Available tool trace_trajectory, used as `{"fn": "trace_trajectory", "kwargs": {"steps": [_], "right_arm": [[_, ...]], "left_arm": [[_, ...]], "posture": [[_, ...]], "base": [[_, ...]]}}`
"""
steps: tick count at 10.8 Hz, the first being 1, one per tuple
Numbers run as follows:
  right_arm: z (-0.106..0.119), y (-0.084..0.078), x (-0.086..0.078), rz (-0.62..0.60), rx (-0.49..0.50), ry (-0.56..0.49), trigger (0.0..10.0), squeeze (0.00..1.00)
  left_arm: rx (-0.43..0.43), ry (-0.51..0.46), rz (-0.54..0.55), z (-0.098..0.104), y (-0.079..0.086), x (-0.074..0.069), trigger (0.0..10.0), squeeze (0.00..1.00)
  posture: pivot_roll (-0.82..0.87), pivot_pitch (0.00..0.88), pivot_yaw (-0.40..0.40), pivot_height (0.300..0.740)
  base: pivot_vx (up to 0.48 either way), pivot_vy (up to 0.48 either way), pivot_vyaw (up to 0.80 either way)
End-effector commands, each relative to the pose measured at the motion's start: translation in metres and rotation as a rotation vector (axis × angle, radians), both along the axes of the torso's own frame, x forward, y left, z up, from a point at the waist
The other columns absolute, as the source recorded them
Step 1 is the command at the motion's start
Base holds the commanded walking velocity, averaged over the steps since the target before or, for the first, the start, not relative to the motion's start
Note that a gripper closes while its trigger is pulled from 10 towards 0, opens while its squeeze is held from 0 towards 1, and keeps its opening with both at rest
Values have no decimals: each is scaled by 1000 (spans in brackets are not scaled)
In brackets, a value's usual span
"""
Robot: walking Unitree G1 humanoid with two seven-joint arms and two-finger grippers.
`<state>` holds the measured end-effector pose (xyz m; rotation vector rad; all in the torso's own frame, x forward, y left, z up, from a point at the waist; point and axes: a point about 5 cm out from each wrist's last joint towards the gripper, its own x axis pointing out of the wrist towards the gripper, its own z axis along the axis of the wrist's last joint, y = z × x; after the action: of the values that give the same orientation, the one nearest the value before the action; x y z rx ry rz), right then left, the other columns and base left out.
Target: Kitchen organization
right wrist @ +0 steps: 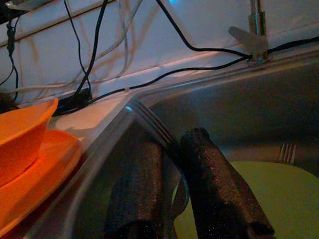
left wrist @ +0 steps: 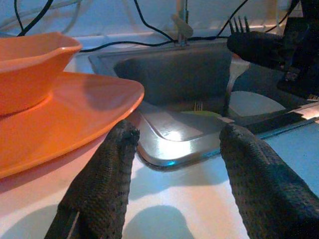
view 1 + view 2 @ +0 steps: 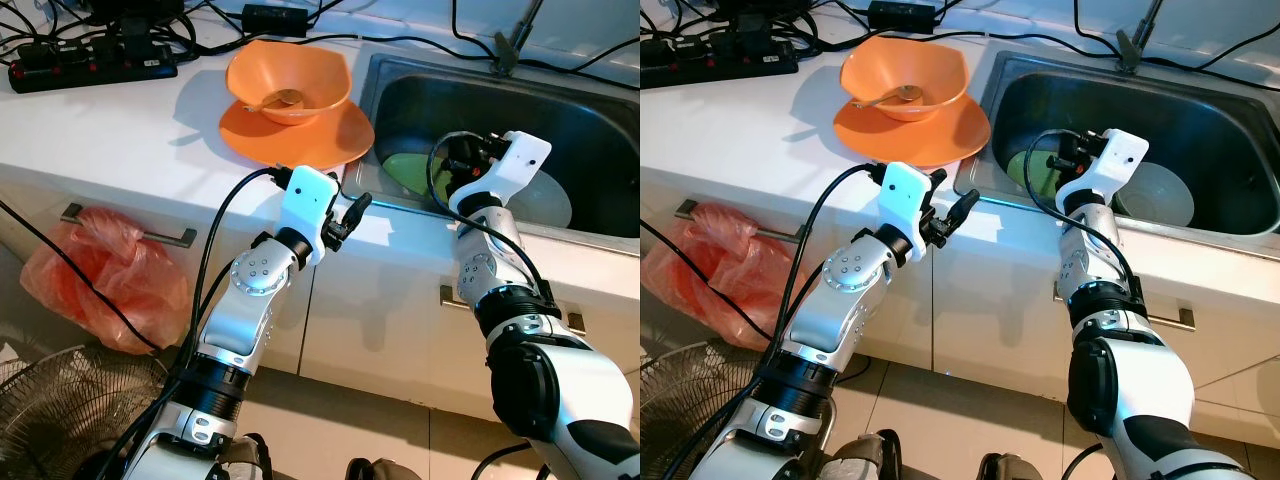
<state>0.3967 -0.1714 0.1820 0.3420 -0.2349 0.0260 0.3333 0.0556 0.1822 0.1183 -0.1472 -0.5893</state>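
Orange bowl (image 3: pixel 289 77) with a spoon (image 3: pixel 277 98) in it sits on an orange plate (image 3: pixel 296 132) on our white desk (image 3: pixel 120 125), just beside the steel sink (image 3: pixel 585 112). Our left hand (image 2: pixel 172 149) hovers spread above the desk edge near that plate. Our right hand (image 1: pixel 172 164) pinches a fork (image 1: pixel 152 124) over the sink, above a green plate (image 3: pixel 1032 170) and a white plate (image 3: pixel 1160 195).
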Motion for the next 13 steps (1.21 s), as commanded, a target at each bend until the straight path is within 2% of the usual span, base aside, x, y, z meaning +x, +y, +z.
{"fn": "trace_trajectory", "kwargs": {"steps": [1,4,5,6,7,8,10,11,12,13], "right_arm": [[6,-3,1,-3,-13,-16,10000,0],[4,-2,1,9,-27,-8,10000,0],[2,-4,1,1,-31,2,10000,596],[2,-6,1,-9,-32,4,10000,1000],[3,-5,1,-2,-33,0,10000,0],[5,-3,1,6,-21,-10,10000,0],[13,12,2,70,-8,-61,10000,0],[19,20,0,104,6,-103,10000,0],[24,31,-5,159,29,-157,10000,0],[22,34,-8,174,30,-166,10000,0]], "left_arm": [[9,0,-4,-1,-3,-2,10000,0],[8,-5,-1,1,-2,-1,10000,0],[7,-5,-4,1,-3,-1,10000,0],[6,-6,-4,1,-4,-2,10000,0],[5,-6,-3,1,-4,-2,10000,0],[1,-20,8,3,-2,-1,10000,0],[-18,-99,82,18,4,3,10000,0],[-53,-159,154,30,13,6,10000,0],[-116,-240,259,45,30,8,10000,0],[-122,-267,289,49,35,7,10000,0]], "posture": [[93,132,-73,740],[86,130,-74,740],[87,129,-75,740],[88,130,-76,740],[87,130,-76,740],[88,132,-77,740],[88,134,-77,740],[84,134,-76,740],[79,138,-77,740],[80,139,-78,740]], "base": [[0,0,0],[0,0,0],[0,0,0],[0,0,0],[0,0,0],[0,0,0],[0,0,0],[0,0,0],[0,0,0],[0,0,0]]}}
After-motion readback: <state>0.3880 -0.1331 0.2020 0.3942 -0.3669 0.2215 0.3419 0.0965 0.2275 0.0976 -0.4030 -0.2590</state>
